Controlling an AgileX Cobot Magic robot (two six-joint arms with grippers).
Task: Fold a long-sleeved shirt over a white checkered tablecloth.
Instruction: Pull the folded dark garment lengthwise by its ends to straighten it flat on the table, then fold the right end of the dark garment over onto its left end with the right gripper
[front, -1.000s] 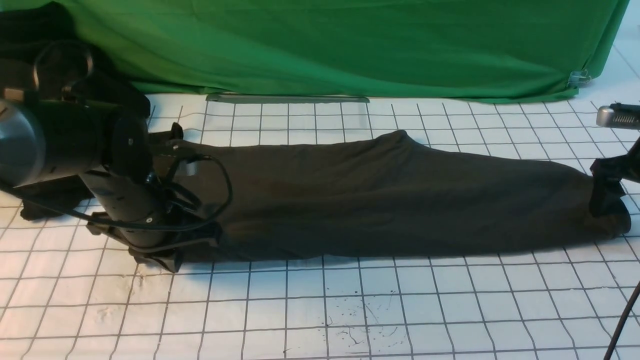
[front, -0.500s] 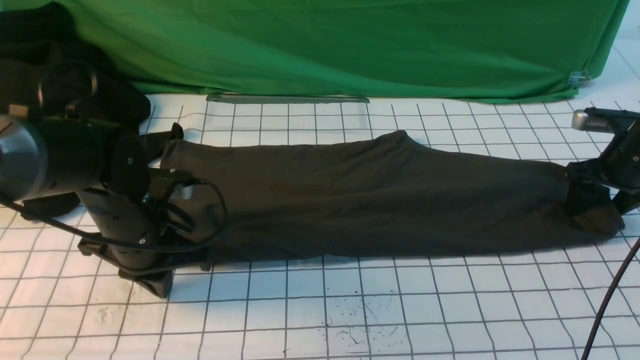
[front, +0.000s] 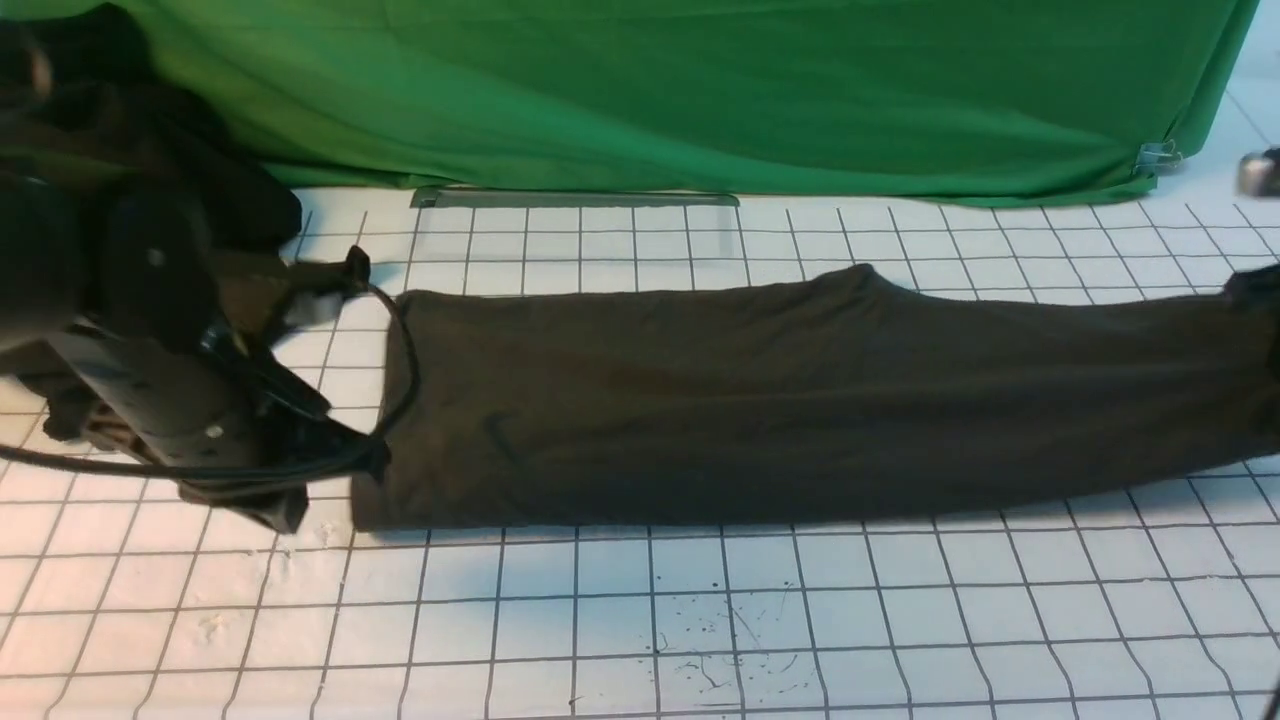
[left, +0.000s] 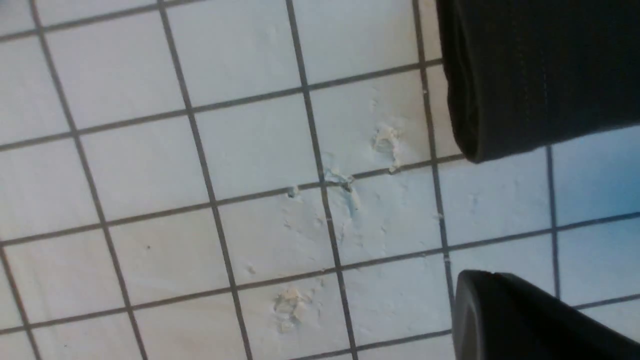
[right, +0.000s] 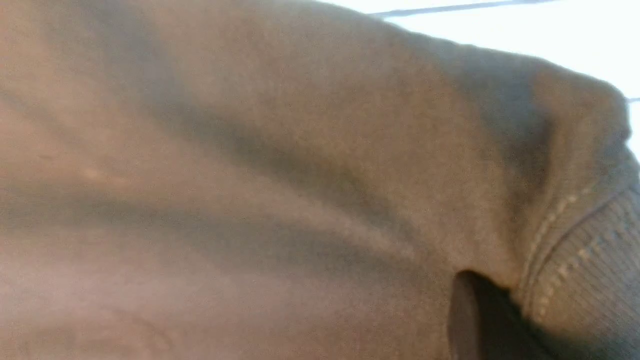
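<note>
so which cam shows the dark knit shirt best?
Front view: the dark charcoal-brown knit shirt lies as one long band across the white checkered tablecloth, its right end cut off. Left wrist shows only one folded corner; right wrist, blurred close-up fabric.

A green cloth (front: 700, 90) is hanging across the back in soft folds, and a small metal clip (front: 1158, 156) is pinching it near its lower right corner. A thin grey strip (front: 575, 197) is lying flat just in front of its hem, while a black garment (front: 255, 205) is sitting bunched at the far left.
</note>
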